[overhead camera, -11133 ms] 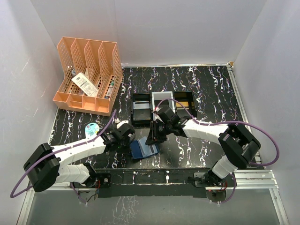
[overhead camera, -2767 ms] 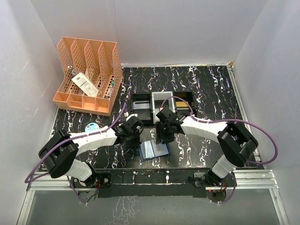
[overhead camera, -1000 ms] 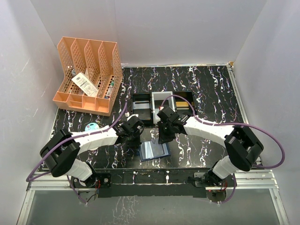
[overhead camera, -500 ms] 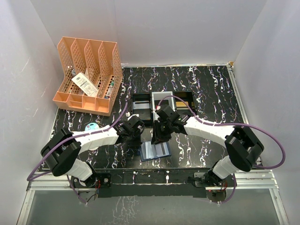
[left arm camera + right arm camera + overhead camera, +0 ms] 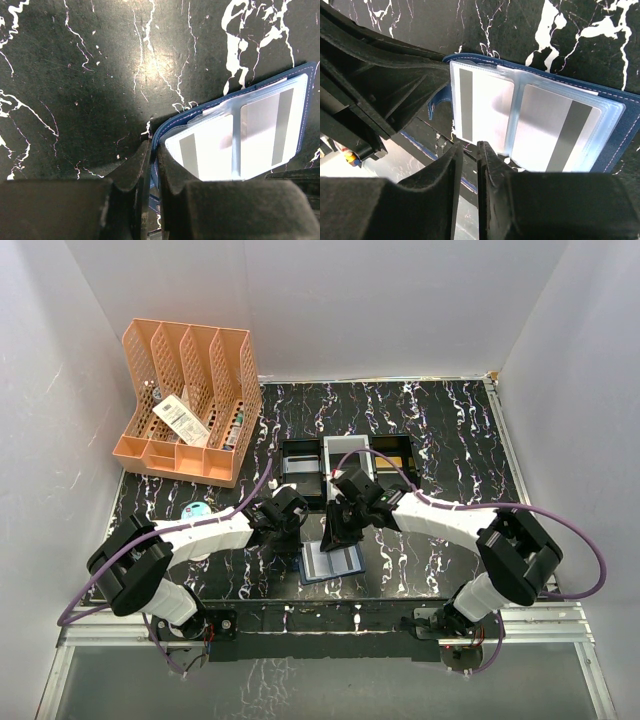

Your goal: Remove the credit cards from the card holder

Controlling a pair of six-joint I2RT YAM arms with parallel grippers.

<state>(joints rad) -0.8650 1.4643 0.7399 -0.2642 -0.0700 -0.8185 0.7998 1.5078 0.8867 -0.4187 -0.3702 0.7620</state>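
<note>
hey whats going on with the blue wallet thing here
The left gripper is shut on a corner of the open card holder lying on the table. The right gripper, jaws nearly together, hovers just above the two credit cards, both in clear sleeves. It does not grip a card yet.
</note>
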